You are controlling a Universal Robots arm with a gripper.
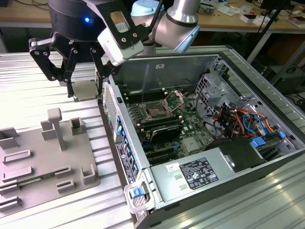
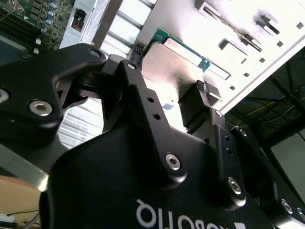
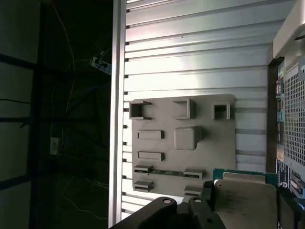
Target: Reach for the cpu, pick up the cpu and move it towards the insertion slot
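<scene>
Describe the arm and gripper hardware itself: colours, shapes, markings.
The gripper has a round black body with a small blue light and black jointed finger links fastened by silver screws; in the second wrist view its body carries white lettering. A white box with a black face sits at the wrist. The arm is a silvery-grey tube with a pale blue joint cap.

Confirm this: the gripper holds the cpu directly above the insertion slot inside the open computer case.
Wrong place. In the exterior view the gripper holds the cpu outside the computer case, over the ribbed table beside the grey tray; the insertion slot lies toward that view's right.
</scene>
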